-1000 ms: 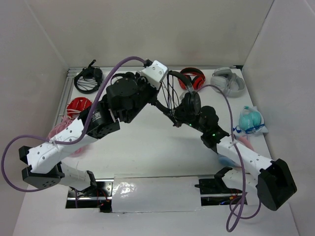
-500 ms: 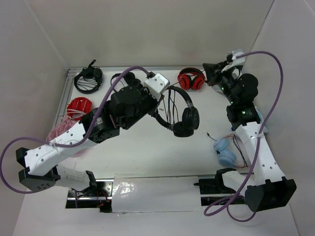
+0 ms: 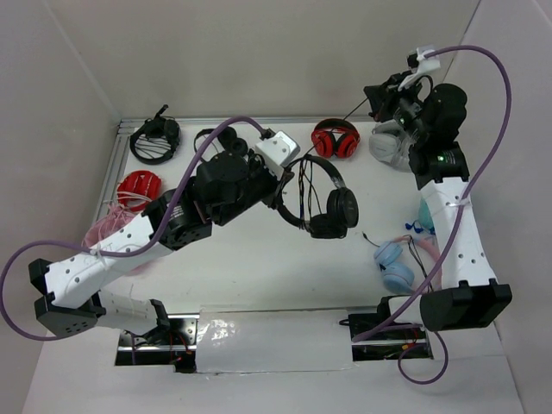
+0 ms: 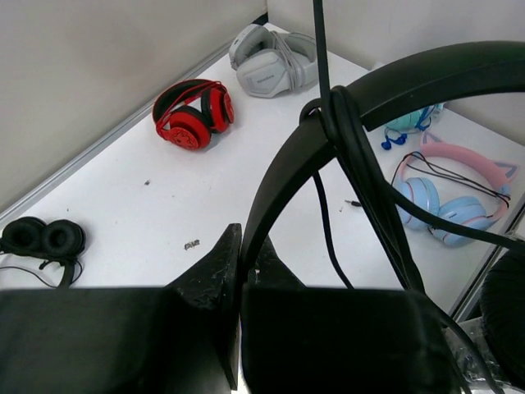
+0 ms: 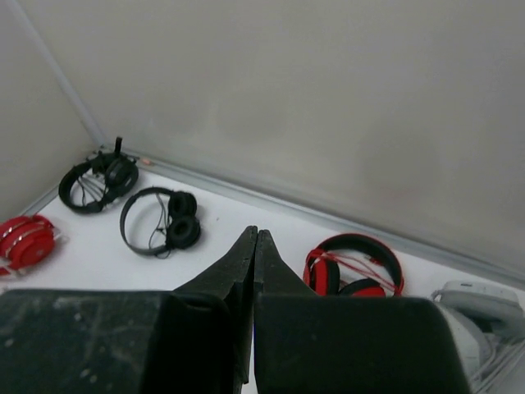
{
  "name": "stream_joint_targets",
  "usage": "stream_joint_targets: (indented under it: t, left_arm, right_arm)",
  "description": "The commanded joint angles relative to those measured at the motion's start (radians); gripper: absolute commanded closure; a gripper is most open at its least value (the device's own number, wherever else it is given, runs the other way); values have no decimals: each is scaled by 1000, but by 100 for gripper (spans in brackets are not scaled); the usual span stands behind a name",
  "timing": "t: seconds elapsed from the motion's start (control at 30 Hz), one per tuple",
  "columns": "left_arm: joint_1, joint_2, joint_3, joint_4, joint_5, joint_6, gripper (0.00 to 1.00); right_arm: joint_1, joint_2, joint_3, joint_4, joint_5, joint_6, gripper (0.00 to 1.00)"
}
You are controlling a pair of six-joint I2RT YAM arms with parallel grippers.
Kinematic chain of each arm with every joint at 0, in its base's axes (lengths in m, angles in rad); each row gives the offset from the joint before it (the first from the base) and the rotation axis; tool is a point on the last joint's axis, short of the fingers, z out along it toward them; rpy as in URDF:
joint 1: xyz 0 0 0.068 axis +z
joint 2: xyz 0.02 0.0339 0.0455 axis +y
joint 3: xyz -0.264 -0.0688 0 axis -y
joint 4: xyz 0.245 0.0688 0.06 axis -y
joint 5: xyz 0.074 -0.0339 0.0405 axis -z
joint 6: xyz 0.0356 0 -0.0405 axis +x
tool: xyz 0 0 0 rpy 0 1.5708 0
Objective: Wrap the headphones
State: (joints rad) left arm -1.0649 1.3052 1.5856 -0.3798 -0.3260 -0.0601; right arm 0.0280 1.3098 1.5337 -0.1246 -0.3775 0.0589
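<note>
The left gripper is clamped on the thin black band of the headphones. It holds them up over the middle of the table, with the two padded cups hanging toward 5 o'clock of the grip. This looks meant to keep the band steady as a spool. In the left wrist view, several turns of the cable already lie around the band just past the fingers, and one strand runs straight up out of the picture.

The right gripper is raised at about 1 o'clock, near the back corner and well apart from the headphones. Its jaws are together, and a thin taut line runs from them down to the band. I judge it is pinching the free length of cable and pulling it tight so the next turn lies snug. The pinch point itself does not show in the right wrist view.

No box, bin or tray shows. The red headphones, at 12 o'clock, and the pale blue pair, at 4 o'clock, lie loose on the table.
</note>
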Motion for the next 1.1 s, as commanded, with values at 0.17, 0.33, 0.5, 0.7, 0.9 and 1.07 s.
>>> stream_joint_targets:
  t: [0.17,0.33,0.5,0.7,0.9,1.07]
  left_arm:
    - [-14,-120,59,27,56,-14,100]
    - [-13,-57,157,99,-82,-8,100]
    - [-10,35,240,118,-231,17,100]
    - [37,78,272,139,-262,-16,100]
    - [167,163,341,-54,-144,-260,100]
    - [335,239,384,-165,-59,-449,100]
  right_arm:
    - [-51,20,-294,120,-44,90,100]
    - [117,8,-532,285,-32,131,100]
    - [262,-1,-765,456,35,219,100]
    - [373,-29,-995,674,-29,308,100]
    - [585,-83,-1090,710,189,337,100]
    - [702,-176,-1167,734,354,415,100]
